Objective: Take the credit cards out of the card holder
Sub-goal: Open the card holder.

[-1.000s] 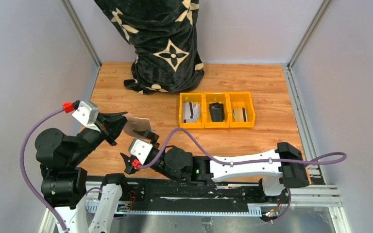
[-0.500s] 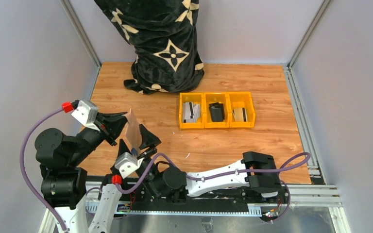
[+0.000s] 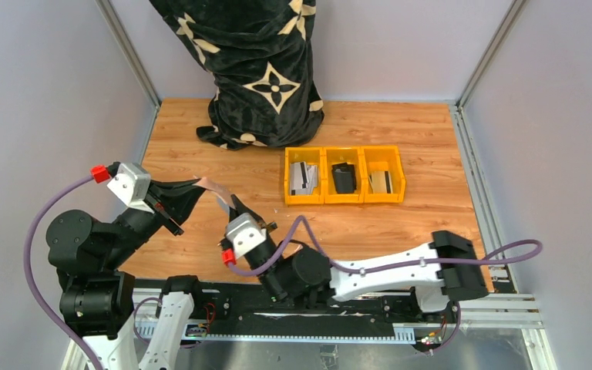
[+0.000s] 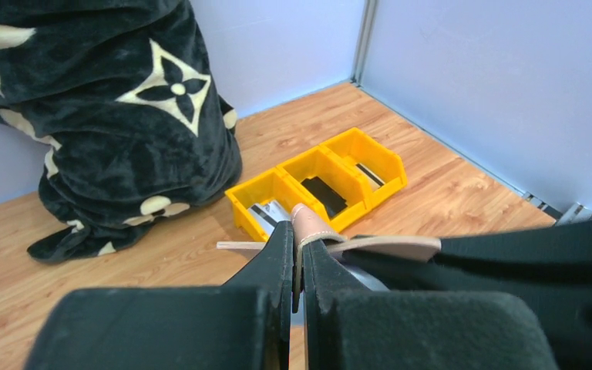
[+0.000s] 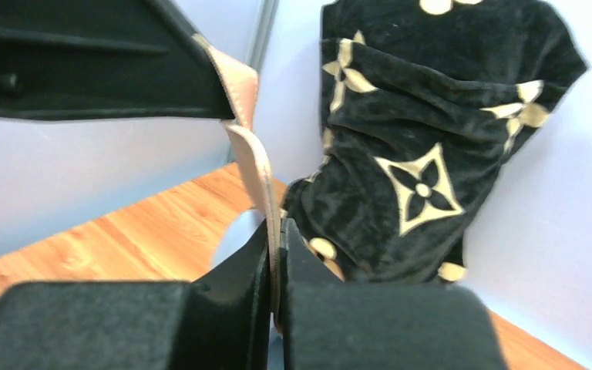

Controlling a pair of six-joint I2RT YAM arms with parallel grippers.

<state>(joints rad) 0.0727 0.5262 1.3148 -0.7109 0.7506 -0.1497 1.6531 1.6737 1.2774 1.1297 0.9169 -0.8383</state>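
The card holder (image 3: 213, 187), tan-brown leather, hangs spread open in the air between my two grippers at the table's near left. My left gripper (image 3: 191, 190) is shut on one flap (image 4: 312, 225). My right gripper (image 3: 234, 203) is shut on the other flap (image 5: 256, 166), which runs up to the left gripper's fingers (image 5: 92, 69). A pale blue rounded corner (image 5: 235, 236) shows beside the right fingers; it may be one of the credit cards. Grey-and-white cards (image 3: 302, 177) lie in the yellow bin.
The yellow three-compartment bin (image 3: 344, 150) stands mid-table, with a black wallet-like item (image 3: 344, 178) in its middle compartment and a card (image 3: 381, 182) in the right one. A black blanket with cream flower marks (image 3: 258, 62) is heaped at the back.
My right gripper was open beside the card holder; it has moved up and shut on the free flap. The holder now lies spread flatter between both grippers. The left gripper kept its hold.
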